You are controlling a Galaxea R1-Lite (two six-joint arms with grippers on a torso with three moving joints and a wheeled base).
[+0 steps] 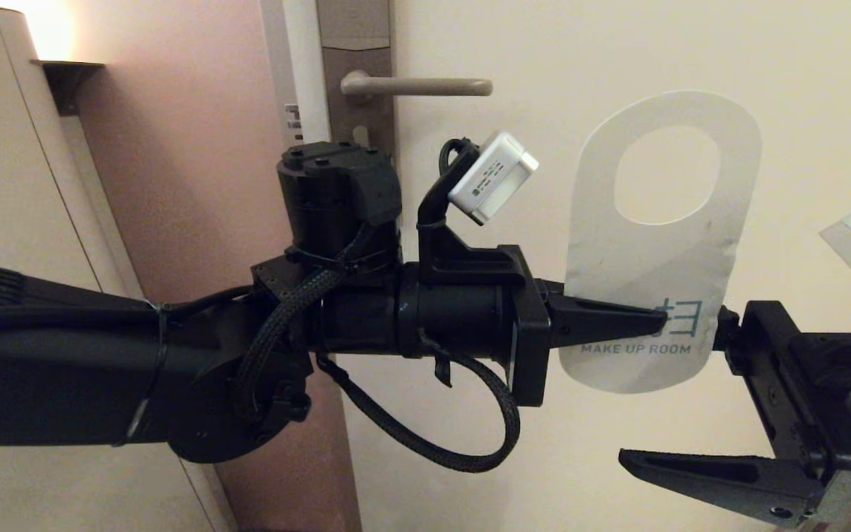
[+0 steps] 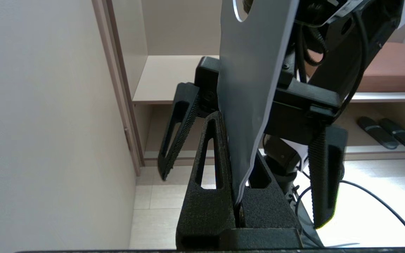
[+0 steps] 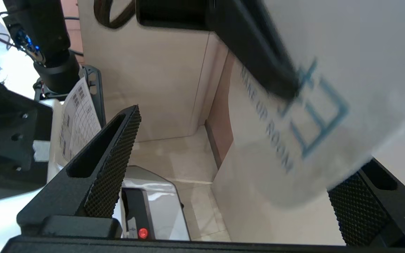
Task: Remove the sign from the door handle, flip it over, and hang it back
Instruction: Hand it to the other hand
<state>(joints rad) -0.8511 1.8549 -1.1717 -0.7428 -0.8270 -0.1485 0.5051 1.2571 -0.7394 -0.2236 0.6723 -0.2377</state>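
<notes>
White rounded sign in left gripper's clamped textured jaws, right gripper's agape.

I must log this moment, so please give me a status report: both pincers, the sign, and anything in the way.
Left pincer shut on the sign, white side facing the head camera. Right pincer open around its lower end. Door handle bare, up to the left. Path looks clear.

Cream door, tiled floor
</notes>
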